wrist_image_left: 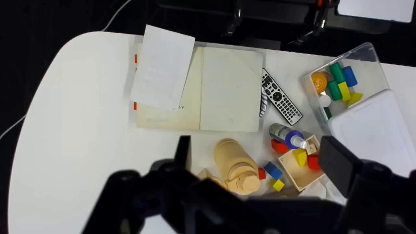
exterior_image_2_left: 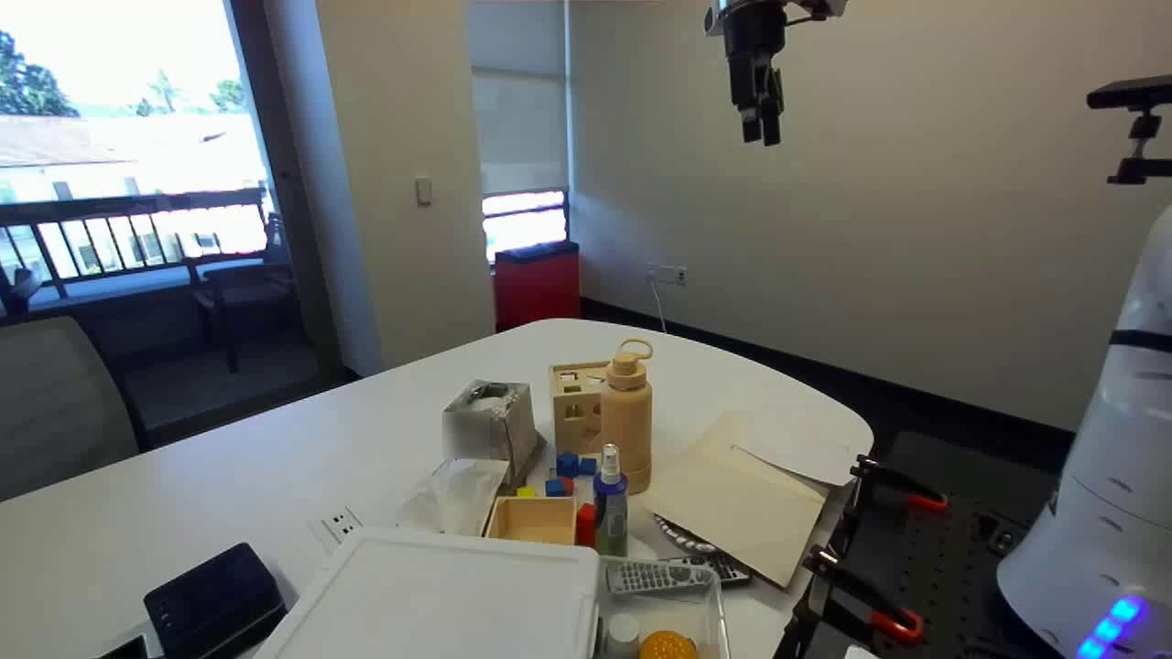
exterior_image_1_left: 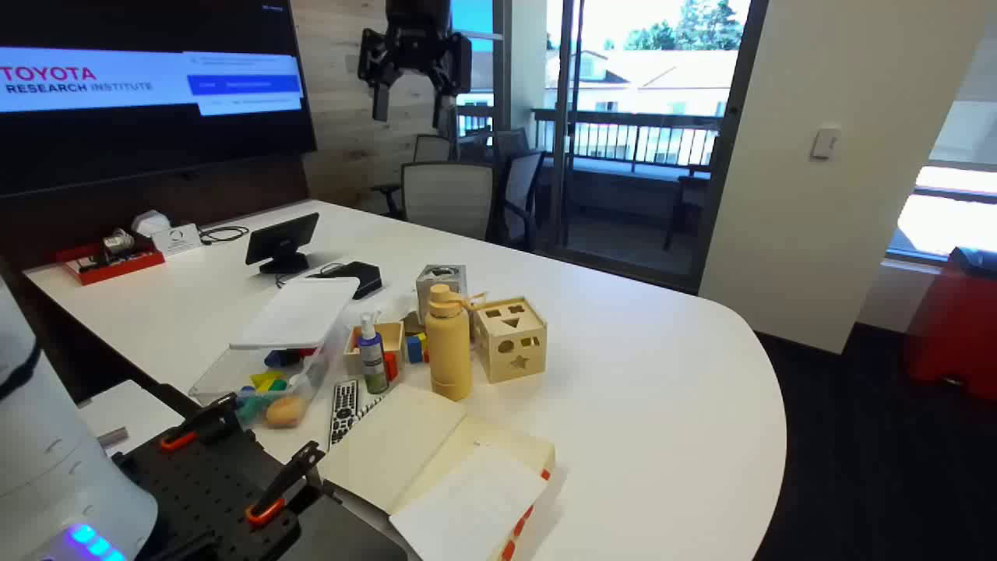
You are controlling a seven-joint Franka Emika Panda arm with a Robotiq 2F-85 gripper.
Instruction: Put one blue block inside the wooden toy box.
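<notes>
The wooden toy box, a pale tan cube with dark shape holes, stands on the table. It is partly hidden behind the yellow bottle in an exterior view, and only a corner shows in the wrist view. Several blue blocks lie by the box, the bottle and the small wooden tray; they also show in the wrist view and an exterior view. My gripper is open and empty, high above the table. In the wrist view its fingers are wide apart.
A tall yellow bottle stands beside the box. Around the blocks are a spray bottle, a small wooden tray and a tissue box. An open book, a remote and a lidded clear bin lie nearer the robot base.
</notes>
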